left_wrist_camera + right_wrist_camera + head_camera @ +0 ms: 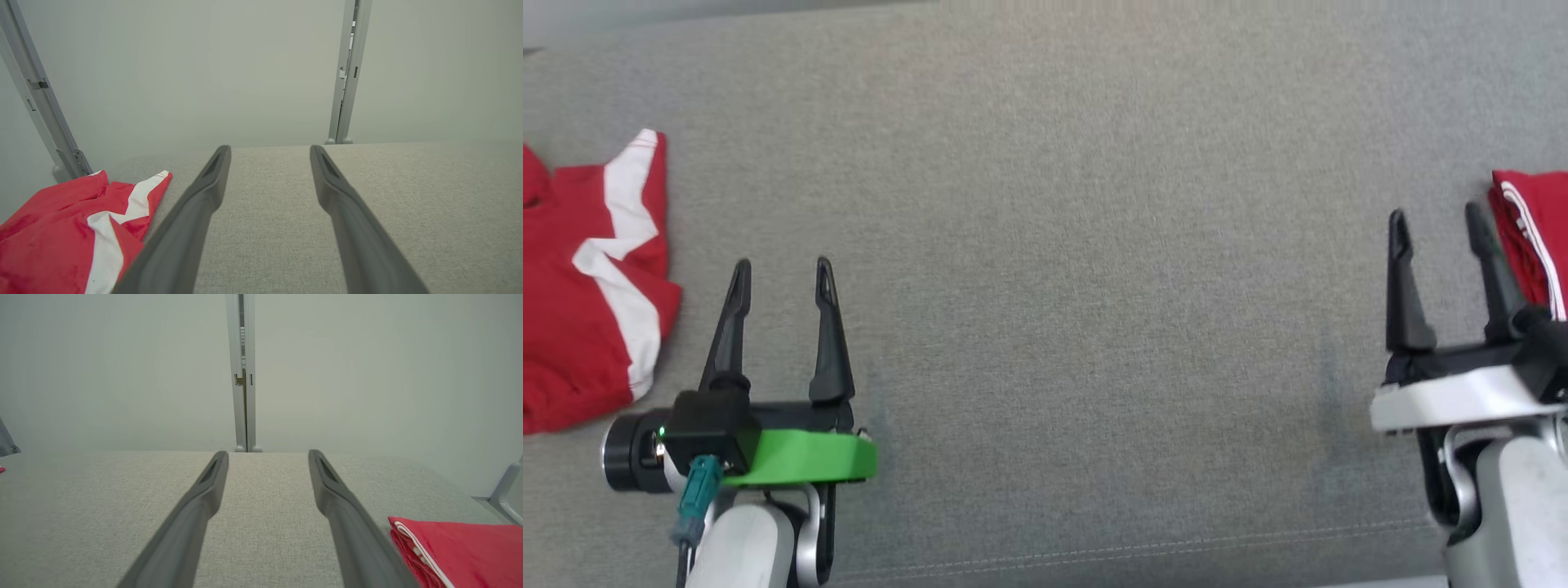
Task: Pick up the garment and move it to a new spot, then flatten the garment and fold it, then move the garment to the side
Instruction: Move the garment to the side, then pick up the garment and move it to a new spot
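A loose red garment with white stripes lies rumpled at the left edge of the grey cloth surface; the left wrist view has it at lower left. My left gripper hovers just right of it, open and empty. A second red garment with a thin white stripe lies neatly folded at the right edge, partly cut off by the frame. My right gripper stands open and empty immediately left of it, its right finger close to the fold. Nothing sits between the right gripper's fingers.
The grey fabric surface stretches wide between the two grippers, with a stitched seam near its front edge. At its far edge stand a pale wall and upright metal posts.
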{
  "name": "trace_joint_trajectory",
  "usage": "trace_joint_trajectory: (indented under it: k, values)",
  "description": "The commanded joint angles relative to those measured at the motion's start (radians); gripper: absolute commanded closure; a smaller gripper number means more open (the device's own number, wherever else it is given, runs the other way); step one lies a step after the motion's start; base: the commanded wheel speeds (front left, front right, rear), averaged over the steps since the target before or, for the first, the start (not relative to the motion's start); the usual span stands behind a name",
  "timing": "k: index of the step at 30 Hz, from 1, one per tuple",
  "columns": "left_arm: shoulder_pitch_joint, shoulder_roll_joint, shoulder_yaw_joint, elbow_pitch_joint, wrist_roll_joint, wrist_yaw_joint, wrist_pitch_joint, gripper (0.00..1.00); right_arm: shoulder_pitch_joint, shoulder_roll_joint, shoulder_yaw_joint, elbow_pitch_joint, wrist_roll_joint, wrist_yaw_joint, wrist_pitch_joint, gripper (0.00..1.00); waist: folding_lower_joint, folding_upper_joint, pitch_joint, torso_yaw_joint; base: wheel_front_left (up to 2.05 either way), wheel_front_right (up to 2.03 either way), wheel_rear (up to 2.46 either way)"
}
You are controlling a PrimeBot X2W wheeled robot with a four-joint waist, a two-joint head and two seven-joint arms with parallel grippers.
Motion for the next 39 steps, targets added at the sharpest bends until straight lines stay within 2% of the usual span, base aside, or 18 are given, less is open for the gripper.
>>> trace_joint_trajectory:
  k: [1,8,20,39]
  values:
    - [0.029,0.008,0.007,0.008,-0.002,0.005,-0.004,0.0,0.039,0.009,0.004,-0.007,-0.019,-0.002,0.009,0.0,0.0001,0.0,-0.085,0.045,0.0,0.0,0.0]
    - [0.107,0.023,0.0,0.044,0.004,-0.005,-0.008,0.0,0.169,0.043,0.035,-0.018,-0.029,-0.002,0.049,0.0,0.0001,0.0,-0.177,0.055,0.0,0.0,0.0]
    - [0.193,0.042,-0.006,0.102,-0.009,-0.008,-0.007,0.0,0.316,0.057,0.037,-0.06,-0.031,-0.002,0.108,0.0,0.0001,0.0,-0.282,0.049,0.0,0.0,0.0]
    - [0.177,0.051,-0.009,0.113,-0.027,0.005,-0.004,0.0,0.336,0.059,0.033,-0.094,0.0,-0.002,0.115,0.0,0.0001,0.0,-0.279,0.052,0.0,0.0,0.0]
